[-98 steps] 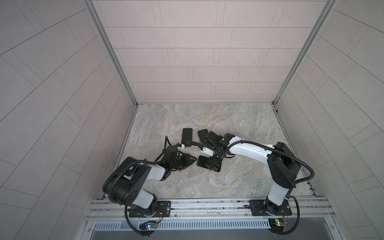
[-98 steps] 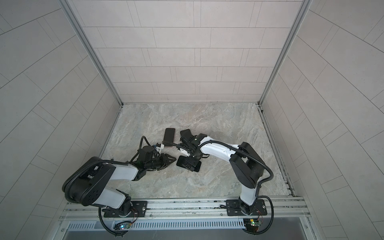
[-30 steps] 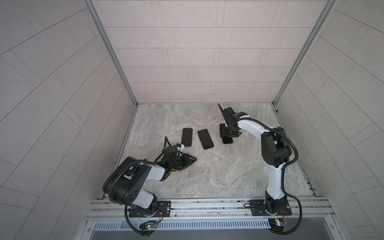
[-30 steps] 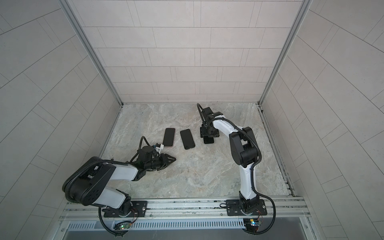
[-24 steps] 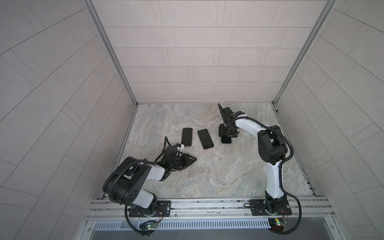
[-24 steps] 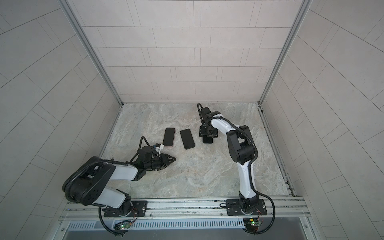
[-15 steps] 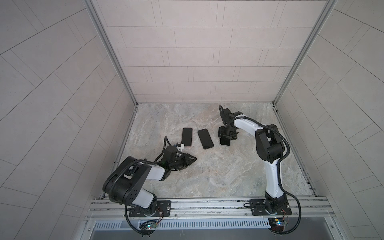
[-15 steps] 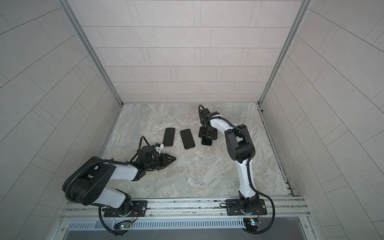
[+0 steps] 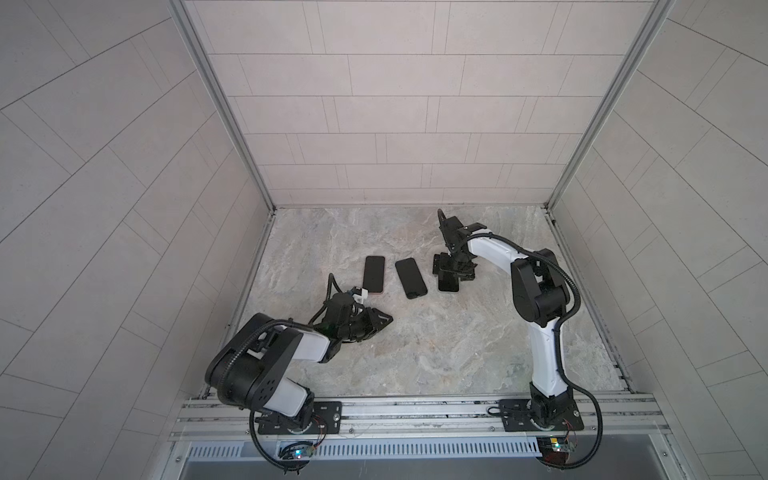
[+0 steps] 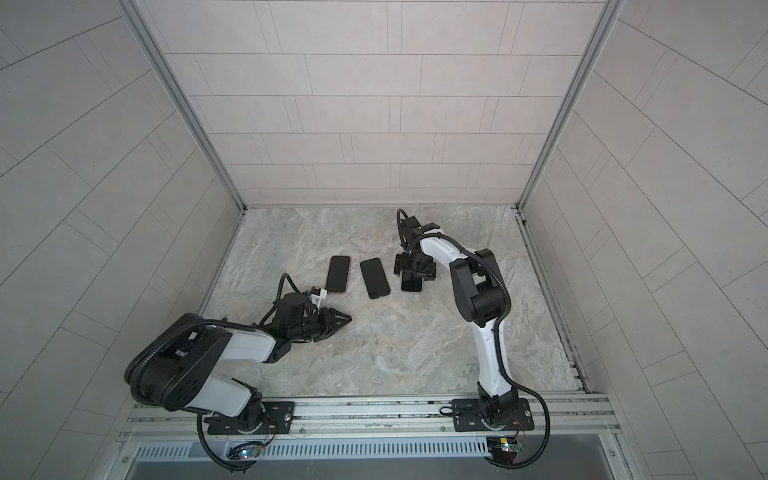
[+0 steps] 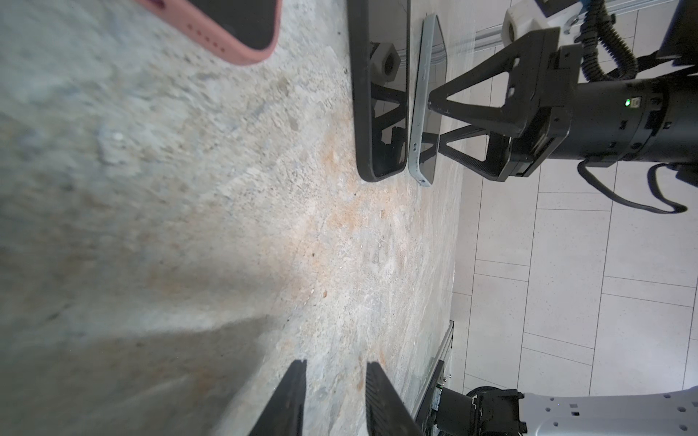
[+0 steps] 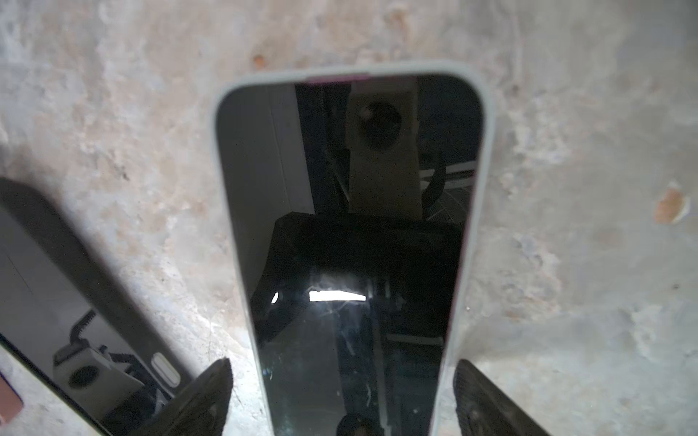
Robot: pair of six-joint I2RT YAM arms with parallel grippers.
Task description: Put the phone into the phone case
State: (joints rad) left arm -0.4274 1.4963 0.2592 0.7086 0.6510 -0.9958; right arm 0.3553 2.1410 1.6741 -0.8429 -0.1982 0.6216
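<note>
Relocated over the last three seconds or so: right gripper (image 9: 453, 272), from mid-table close to left gripper (image 9: 385, 321) out to the right end of the handset row; jaws widened within the last second. Find phone (image 9: 448, 286) flat on table (image 9: 436, 357), screen up, directly beneath right gripper, rightmost of three handsets in both top views. Already seated in phone case (image 12: 486, 158): pale grey rim all round the dark screen in the right wrist view, thin pink strip along the far short edge. Note right gripper fingers (image 12: 211, 392) spread wide, one on each long side of phone case, narrow strips of table between them and the rim; nothing pinched. Just beside phone, toward the left: black-cased handset (image 9: 411, 277), flat, slightly skewed; in the left wrist view, long edges almost meeting, contact impossible to tell. Beyond that: pink-cased handset (image 9: 373, 274), flat, apart from its neighbour. Find left gripper nearer the robot bases, low over table, short of the row and well apart from phone. Fingers (image 11: 291, 400) partly spread, bare table between them, nothing held
</note>
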